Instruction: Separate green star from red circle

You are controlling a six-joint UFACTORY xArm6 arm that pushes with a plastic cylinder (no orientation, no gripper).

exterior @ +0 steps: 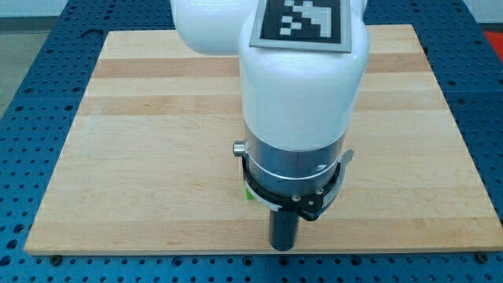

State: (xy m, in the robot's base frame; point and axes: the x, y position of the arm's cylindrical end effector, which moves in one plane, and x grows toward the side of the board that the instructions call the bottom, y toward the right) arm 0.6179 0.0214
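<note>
- The step in hand, as I judge it, is to get my tip (283, 248) between the two blocks and push one away. To do that well, the push should run through the middle of the green block, so it slides straight and does not spin off to one side.
- The push should also point away from the red circle. That block does not show at all, so I cannot tell where it lies and cannot yet choose the safe direction.
- There are no fingers here to release or clench. The arm ends in a bare dark rod, and it grasps nothing.
- My tip rests low on the desk (118, 157), close to its bottom edge.
- Only a small sliver of the green block (250, 193) shows, up and to the view's left of my tip, and apart from it. It peeks out beside the metal ring of the white arm (302, 86).
- The sliver is bright lime green. Too little shows to make out a star shape.
- A slow stroke is wise, since the arm's own bulk hides the blocks above my tip.
</note>
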